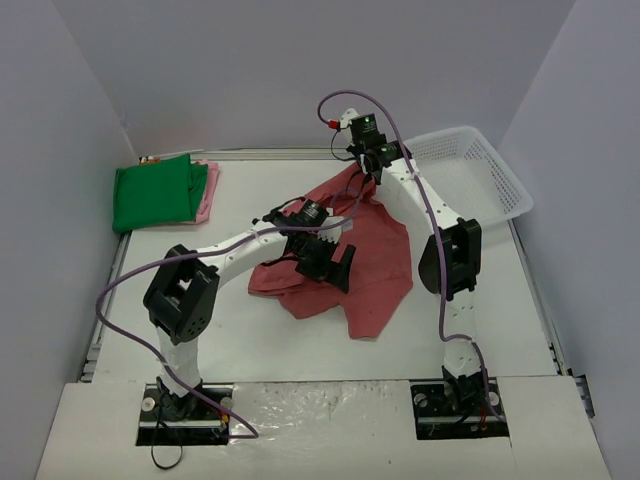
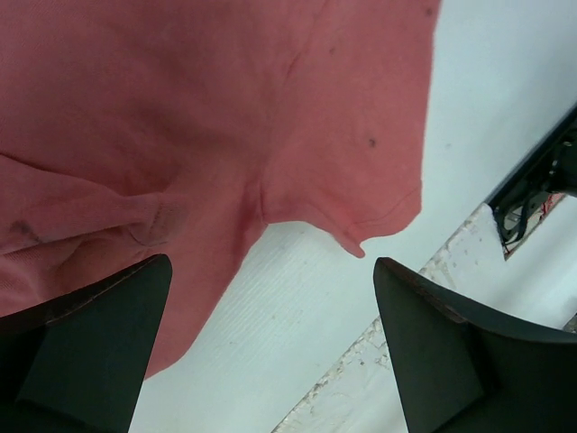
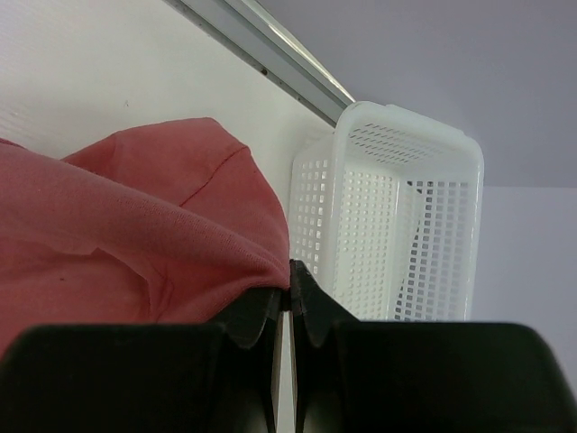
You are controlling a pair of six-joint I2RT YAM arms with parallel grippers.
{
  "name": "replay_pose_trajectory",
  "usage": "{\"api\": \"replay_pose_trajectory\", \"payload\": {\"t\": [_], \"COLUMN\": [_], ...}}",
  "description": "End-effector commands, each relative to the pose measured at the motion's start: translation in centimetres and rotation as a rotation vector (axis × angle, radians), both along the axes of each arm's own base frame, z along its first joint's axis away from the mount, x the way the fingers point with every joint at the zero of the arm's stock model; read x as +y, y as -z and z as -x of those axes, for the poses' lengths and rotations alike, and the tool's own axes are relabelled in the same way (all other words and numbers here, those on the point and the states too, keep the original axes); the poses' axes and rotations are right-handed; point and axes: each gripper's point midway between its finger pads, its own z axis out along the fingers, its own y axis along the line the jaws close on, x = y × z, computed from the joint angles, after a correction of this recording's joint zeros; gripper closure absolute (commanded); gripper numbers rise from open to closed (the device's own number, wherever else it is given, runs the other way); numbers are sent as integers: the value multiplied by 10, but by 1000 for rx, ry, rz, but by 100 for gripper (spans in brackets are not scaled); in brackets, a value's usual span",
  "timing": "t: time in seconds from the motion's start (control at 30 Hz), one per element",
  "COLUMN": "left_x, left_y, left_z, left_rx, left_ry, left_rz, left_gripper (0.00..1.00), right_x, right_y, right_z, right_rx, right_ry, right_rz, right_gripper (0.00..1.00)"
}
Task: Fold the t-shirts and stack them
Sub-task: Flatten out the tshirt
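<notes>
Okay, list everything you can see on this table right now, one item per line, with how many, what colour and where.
dusty-red cloth t-shirt: one, dusty red, rumpled at the table's centre, its far edge pulled up to a peak
bright green cloth t-shirt: one, green, folded, far left corner, lying on the pink one
pale pink cloth t-shirt: one, pale pink, under the green one, only its edge showing
white plastic mesh basket: one, white, far right corner
white table: one, white, under everything
left gripper: one, black, open, above the red shirt's near part
right gripper: one, black, shut on the red shirt's raised far edge, beside the basket
</notes>
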Motion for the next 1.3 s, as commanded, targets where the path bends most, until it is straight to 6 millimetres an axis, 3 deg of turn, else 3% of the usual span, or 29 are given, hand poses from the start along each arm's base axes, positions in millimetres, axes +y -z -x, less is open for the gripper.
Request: {"api": "replay_pose_trajectory", "payload": {"t": [0.0,0.23,0.5,0.73,1.07,1.1,1.13,1.17,1.2,1.23,1.27], "left_x": [1,15,8,13,1,0,1,1,2,4,4], "left_y": [-6,6,21,35,29,30,31,33,34,36,37], "left_z": [-13,-35,-44,-40,-30,-30,-30,-32,-33,-34,-33], "left_rx": [-12,-81,-75,-82,-109,-109,-108,-106,-109,-107,-101], "left_ry": [-54,-110,-98,-73,18,25,23,19,8,3,4], "left_rz": [-34,-152,-173,-217,-156,-154,-156,-162,-172,-182,-185], "left_gripper": [6,6,6,6,6,15,29,65,85,97,98], "right_x": [-5,-4,-1,-3,-3,-2,-1,-1,-1,-1,-1], "right_y": [-2,4,8,6,18,18,18,19,19,19,19], "right_z": [-2,0,1,5,6,6,6,6,7,7,7], "right_rx": [-17,1,14,19,40,41,41,44,44,45,45], "right_ry": [21,10,2,-1,1,-1,-3,-3,-4,-3,-3], "right_rz": [24,26,34,40,61,60,60,61,63,65,68], "right_gripper": [100,100,100,100,100,100,100,100,100,100,100]}}
